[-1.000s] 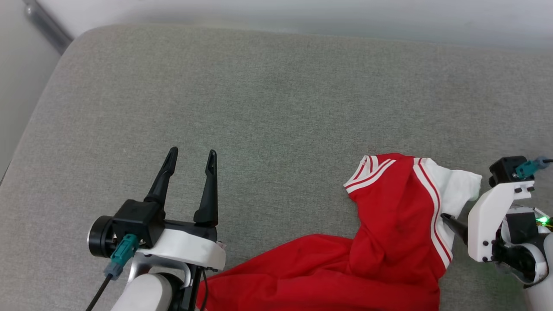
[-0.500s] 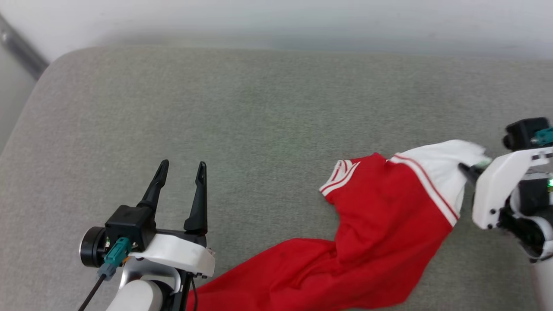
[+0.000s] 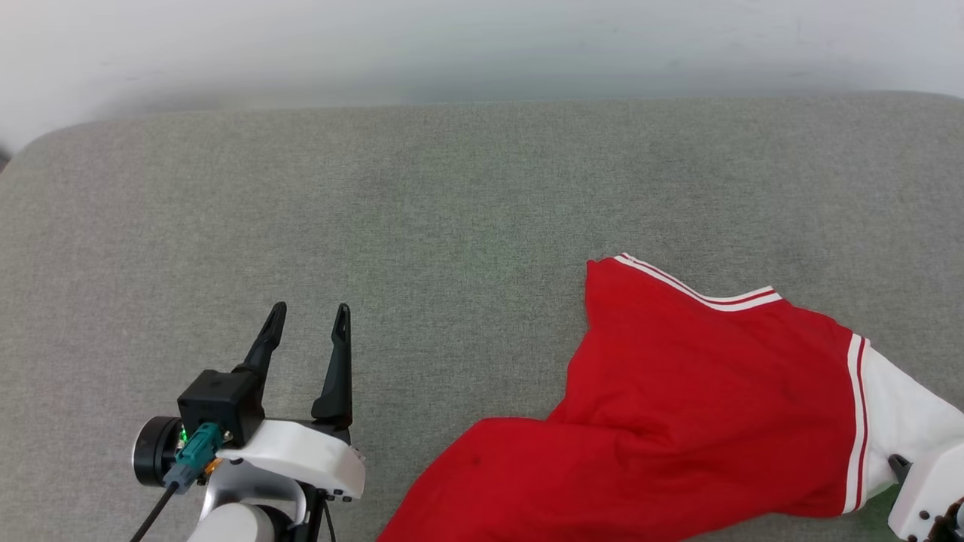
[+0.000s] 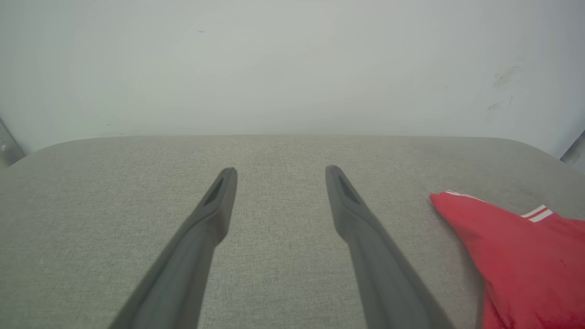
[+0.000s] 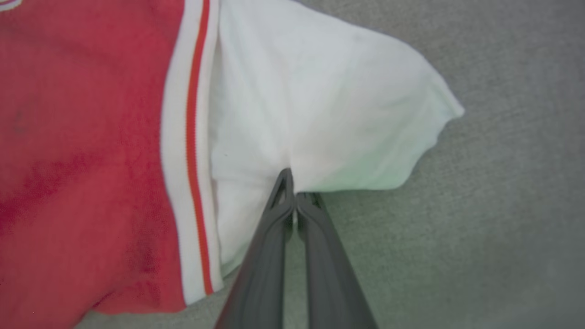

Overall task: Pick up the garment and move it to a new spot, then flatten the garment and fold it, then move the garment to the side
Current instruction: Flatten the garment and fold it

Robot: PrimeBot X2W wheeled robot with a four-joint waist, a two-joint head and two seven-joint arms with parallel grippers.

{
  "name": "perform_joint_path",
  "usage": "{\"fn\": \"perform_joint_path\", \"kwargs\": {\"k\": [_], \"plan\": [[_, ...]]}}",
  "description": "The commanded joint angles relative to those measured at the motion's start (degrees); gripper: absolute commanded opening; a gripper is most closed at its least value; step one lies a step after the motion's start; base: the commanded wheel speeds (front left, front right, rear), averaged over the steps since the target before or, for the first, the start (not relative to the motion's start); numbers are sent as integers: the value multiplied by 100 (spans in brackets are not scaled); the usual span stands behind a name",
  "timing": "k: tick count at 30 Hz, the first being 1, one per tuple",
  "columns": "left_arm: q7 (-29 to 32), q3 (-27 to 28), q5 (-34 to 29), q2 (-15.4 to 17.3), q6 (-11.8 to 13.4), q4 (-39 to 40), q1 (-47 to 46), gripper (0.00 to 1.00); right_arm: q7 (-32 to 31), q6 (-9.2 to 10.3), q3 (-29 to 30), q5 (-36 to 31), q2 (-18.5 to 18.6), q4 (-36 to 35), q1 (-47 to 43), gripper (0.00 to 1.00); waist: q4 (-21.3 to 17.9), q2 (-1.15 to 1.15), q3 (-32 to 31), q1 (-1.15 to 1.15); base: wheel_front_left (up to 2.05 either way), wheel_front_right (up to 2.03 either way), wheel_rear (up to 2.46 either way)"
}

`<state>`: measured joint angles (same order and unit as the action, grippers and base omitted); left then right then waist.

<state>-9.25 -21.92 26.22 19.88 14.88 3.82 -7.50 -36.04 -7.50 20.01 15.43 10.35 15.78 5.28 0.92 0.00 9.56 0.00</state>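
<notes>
- The red garment (image 3: 700, 421) lies on the near right part of the grey cushion (image 3: 452, 226). It is partly spread out and runs off the near edge of the head view.
- Its white sleeve (image 5: 320, 91) is at the right end, next to a red and white stripe.
- The right tool (image 5: 290, 194) is clenched on that white sleeve.
- The left tool (image 3: 309, 310) is well apart from the garment, to its left. Its two fingers are spread with nothing between them, above bare cushion.
- A pale wall (image 3: 482, 45) stands behind the cushion's far edge.
</notes>
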Motion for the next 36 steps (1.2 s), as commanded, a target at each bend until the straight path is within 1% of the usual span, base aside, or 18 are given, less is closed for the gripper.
{"fn": "perform_joint_path", "kwargs": {"k": [1,2,6,7,8,13,16,19,24,27,29,32,36], "plan": [[-2,18,12,37,38,-12,48,100,186,2,11,-9,-78,145,-26,7,-13,0,-15,0,0,0,0],[16,29,33,54,47,-32,94,100,606,1,-49,54,-172,238,27,100,-41,0,-54,0,0,0,0],[43,54,63,88,83,-49,185,100,1738,2,-246,99,-153,130,125,100,-100,0,-169,0,0,0,0],[65,62,88,98,108,-63,235,100,2294,2,-384,77,-136,56,130,100,-128,0,-251,0,0,0,0],[75,70,102,109,118,-68,261,100,2576,2,-416,54,-131,-5,157,100,-146,0,-291,0,0,0,0],[118,93,160,150,171,-88,393,100,3480,2,-778,-48,-160,-307,186,100,-223,0,-536,0,0,0,0],[134,115,181,181,194,-100,477,100,3795,2,-1092,-106,-173,-608,107,100,-256,0,-685,0,0,0,0],[171,127,209,212,233,-101,552,100,3903,2,-1359,-177,-205,-973,-42,100,-278,0,-802,0,0,0,0],[239,150,217,271,285,-118,627,100,3690,2,-1677,-320,-317,-1598,-374,100,-325,0,-911,0,0,0,0],[323,143,240,314,272,-123,570,100,3533,2,-1788,-400,-390,-1957,-565,100,-388,0,-907,0,0,0,0],[450,90,240,336,225,-110,412,100,3444,2,-1845,-392,-431,-2163,-652,100,-452,0,-850,0,0,0,0],[727,-104,229,307,70,-125,109,100,3339,2,-1908,-393,-473,-2401,-710,100,-580,0,-725,0,0,0,0],[1171,-418,261,178,-246,-324,-529,100,3298,2,-1971,-388,-530,-2614,-607,100,-813,0,-468,0,0,0,0]]}}
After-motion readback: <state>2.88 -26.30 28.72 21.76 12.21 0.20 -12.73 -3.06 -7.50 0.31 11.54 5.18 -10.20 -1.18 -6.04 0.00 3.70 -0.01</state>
